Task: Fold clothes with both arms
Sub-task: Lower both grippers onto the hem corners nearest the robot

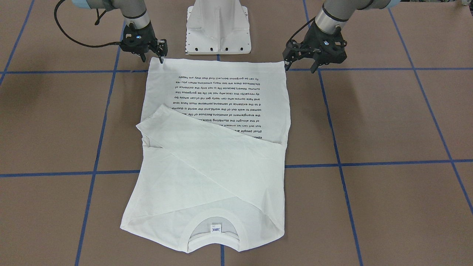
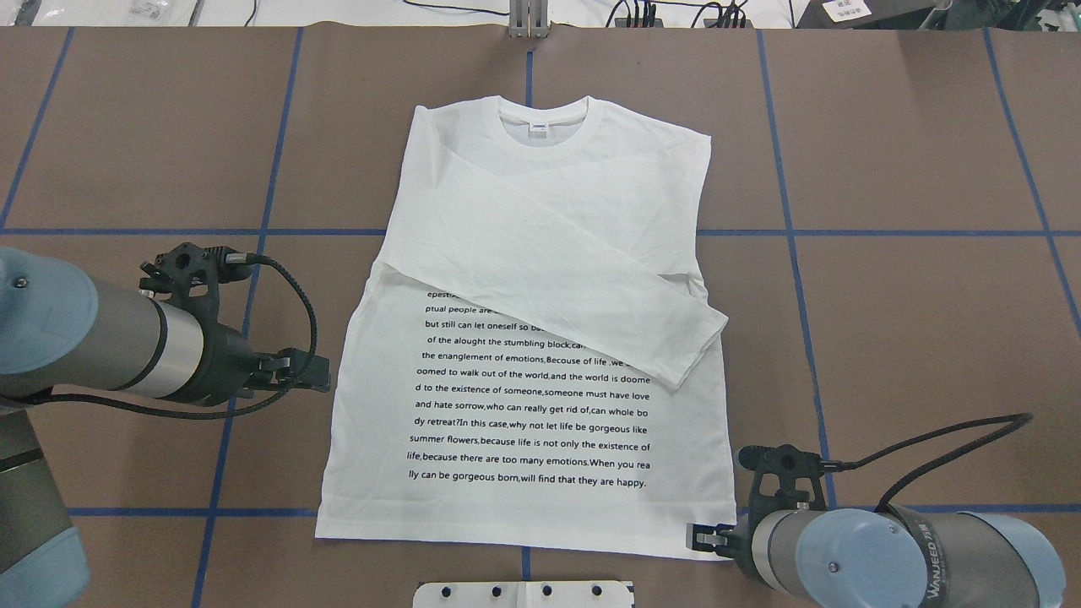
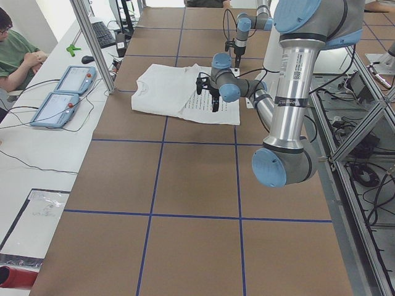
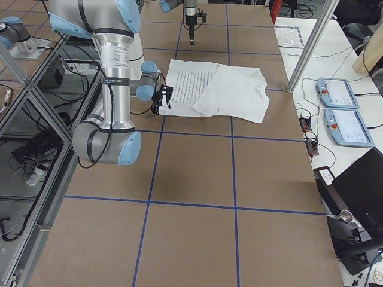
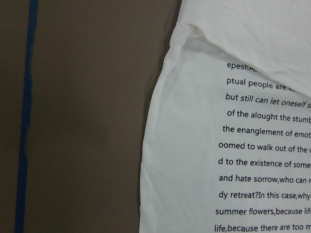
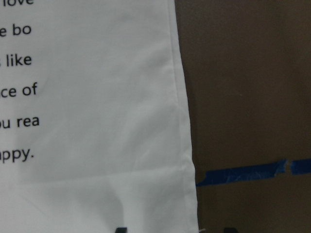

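Overhead: T-shirt (image 2: 524, 422) long axis 12–6 o'clock, collar (image 2: 545, 150) at 12, on brown tabletop (image 2: 887, 338); left claw (image 1: 299, 68), right claw (image 1: 152, 60) both spread, empty.

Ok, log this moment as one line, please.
shirt: flat, text up, sleeves folded across front | right arm: jaws open at hem corner | left arm: jaws open beside shirt's side edge
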